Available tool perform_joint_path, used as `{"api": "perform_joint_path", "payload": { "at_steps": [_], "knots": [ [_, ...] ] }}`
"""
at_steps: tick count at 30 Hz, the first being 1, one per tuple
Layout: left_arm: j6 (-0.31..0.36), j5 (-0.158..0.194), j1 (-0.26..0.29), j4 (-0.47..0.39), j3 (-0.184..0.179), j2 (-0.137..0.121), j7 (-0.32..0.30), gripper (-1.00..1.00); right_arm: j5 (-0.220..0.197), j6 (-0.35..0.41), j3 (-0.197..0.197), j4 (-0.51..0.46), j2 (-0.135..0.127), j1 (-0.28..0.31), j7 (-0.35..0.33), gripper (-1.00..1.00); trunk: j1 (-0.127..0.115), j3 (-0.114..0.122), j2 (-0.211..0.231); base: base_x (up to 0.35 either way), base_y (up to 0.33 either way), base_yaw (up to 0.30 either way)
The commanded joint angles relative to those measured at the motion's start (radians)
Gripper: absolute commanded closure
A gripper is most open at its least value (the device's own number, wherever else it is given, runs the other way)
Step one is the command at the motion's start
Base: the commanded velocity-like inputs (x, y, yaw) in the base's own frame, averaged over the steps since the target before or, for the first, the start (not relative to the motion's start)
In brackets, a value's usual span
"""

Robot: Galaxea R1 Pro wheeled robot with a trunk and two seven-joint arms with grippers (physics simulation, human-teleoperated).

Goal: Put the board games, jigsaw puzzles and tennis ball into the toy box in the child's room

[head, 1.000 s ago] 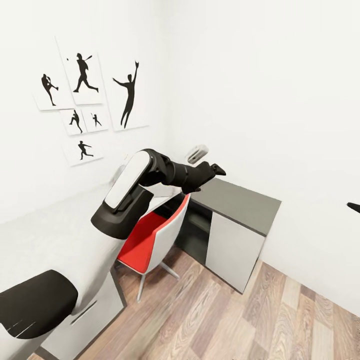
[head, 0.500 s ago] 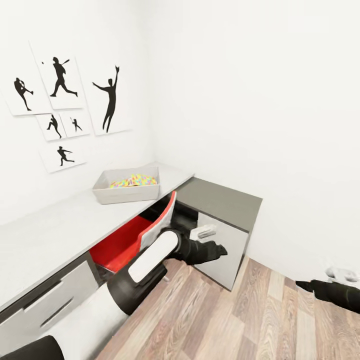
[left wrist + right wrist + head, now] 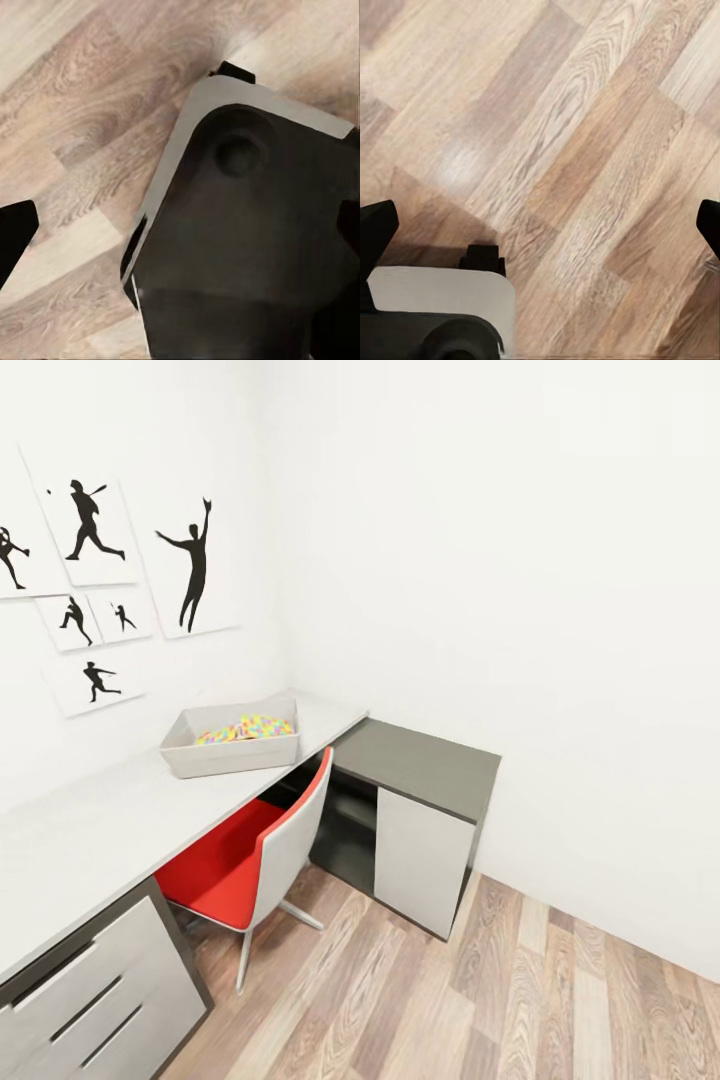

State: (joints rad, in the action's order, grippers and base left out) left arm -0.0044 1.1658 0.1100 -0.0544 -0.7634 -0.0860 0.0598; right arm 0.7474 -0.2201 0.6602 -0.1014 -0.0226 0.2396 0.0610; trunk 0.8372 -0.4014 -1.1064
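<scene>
The light grey toy box stands on the pale table by the wall, near the corner. Bright multicoloured jigsaw puzzle pieces lie inside it. The board games and the tennis ball are out of view. In the left wrist view my left gripper is open and empty, its dark fingertips far apart, hanging over the robot's dark base and the plank floor. My right gripper is open and empty too, above bare wood floor.
A red-and-white chair is tucked under the table beside a grey drawer unit. The dark grey corner section with its white door stands against the right wall. Wood floor spreads out in front.
The head view has swung, shifting the scene left. My left arm dropped from in front of the toy box down out of the head view, and the right gripper also left it.
</scene>
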Motion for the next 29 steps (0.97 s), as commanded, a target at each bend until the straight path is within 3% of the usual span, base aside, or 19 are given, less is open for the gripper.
{"api": "perform_joint_path", "payload": {
  "at_steps": [1, 2, 5, 29],
  "knots": [
    [-0.030, 0.003, 0.000, 0.009, -0.010, 0.000, -0.004, -1.00, 0.008, -0.011, 0.008, 0.004, -0.002, -0.002, 0.006, -1.00, 0.000, -0.001, -0.001, 0.000, 0.000, -0.009],
    [-0.064, 0.000, -0.018, 0.025, -0.009, 0.003, -0.016, -1.00, 0.007, -0.015, 0.007, 0.007, -0.006, -0.011, 0.008, -1.00, 0.000, -0.001, -0.001, 0.000, 0.000, -0.003],
    [-0.075, -0.002, -0.024, 0.030, -0.009, 0.005, -0.020, -1.00, 0.008, -0.016, 0.008, 0.010, 0.000, -0.034, 0.008, -1.00, 0.000, -0.001, -0.001, 0.000, 0.000, -0.002],
    [-0.080, -0.003, -0.027, 0.033, -0.008, 0.006, -0.021, -1.00, 0.006, -0.019, 0.009, 0.017, 0.006, -0.049, 0.005, -1.00, 0.000, -0.001, -0.001, 0.000, 0.000, 0.000]
  ]
}}
